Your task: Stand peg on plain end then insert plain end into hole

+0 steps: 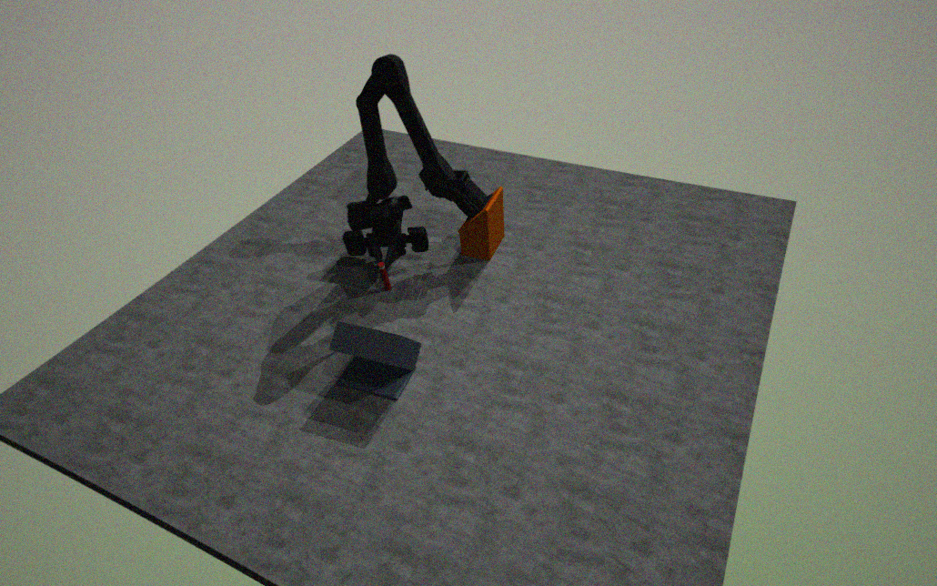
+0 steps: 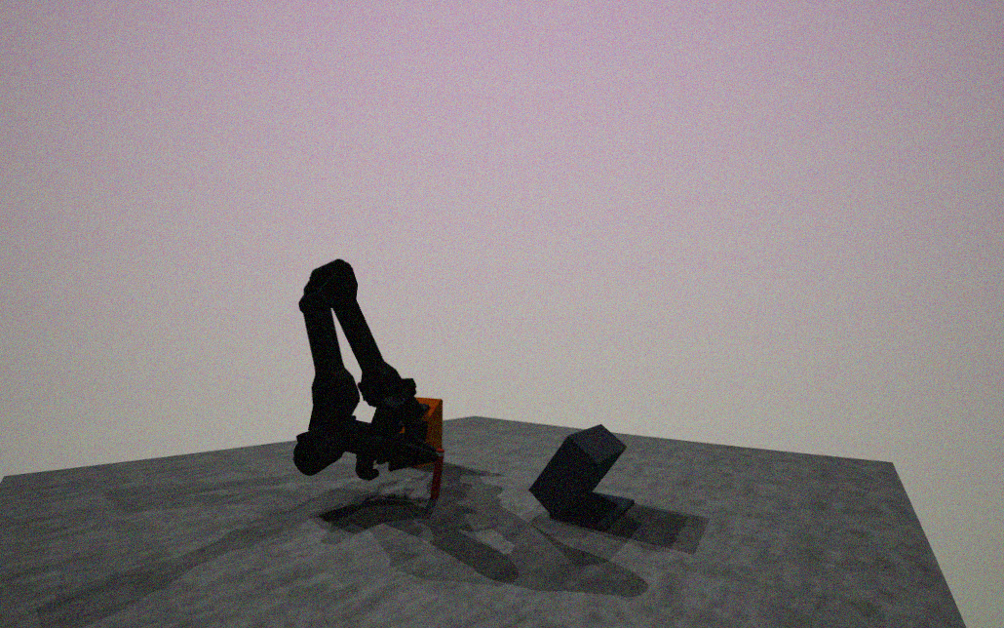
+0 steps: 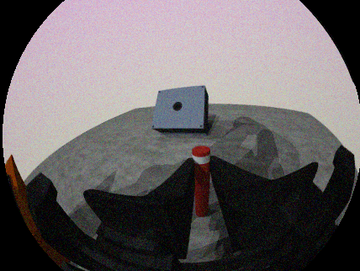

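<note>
The red peg is close to upright, leaning a little in the exterior view, with its white band near the top and its plain end down. My gripper is shut on the peg near the banded end. The plain end is at or just above the table; I cannot tell if it touches. The blue-grey sloped panel stands beyond the peg. Its face, with one dark hole, shows in the wrist view; the top view shows its back.
An orange block with a slanted top stands beside the arm, at the left edge of the wrist view. The grey table carries dark shadows of the arm and panel.
</note>
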### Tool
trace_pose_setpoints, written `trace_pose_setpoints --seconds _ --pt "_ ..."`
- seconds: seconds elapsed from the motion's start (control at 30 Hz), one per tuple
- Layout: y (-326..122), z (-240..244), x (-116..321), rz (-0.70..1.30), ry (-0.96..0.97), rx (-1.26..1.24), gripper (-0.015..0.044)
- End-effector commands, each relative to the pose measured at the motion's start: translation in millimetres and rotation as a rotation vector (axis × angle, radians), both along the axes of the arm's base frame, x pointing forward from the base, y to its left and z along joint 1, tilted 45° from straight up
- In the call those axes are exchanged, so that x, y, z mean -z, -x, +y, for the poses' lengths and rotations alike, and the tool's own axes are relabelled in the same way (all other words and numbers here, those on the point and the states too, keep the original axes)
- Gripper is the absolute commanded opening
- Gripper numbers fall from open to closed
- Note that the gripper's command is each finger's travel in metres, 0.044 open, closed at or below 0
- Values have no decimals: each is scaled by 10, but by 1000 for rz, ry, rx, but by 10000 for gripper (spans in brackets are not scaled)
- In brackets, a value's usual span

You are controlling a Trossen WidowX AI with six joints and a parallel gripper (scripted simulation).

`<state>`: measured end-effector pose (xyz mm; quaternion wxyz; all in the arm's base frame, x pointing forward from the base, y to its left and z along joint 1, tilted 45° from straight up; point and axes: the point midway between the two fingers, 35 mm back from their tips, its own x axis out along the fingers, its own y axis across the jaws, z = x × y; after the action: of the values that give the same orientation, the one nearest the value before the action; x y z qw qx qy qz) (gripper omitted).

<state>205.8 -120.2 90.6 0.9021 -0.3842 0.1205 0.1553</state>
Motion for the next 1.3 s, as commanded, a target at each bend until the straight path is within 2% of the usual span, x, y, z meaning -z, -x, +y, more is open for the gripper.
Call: trace_pose_setpoints --seconds 0.0,1.27 --pt "13 -16 12 1 0 1 49" --pt "86 10 77 -36 -36 -36 49"
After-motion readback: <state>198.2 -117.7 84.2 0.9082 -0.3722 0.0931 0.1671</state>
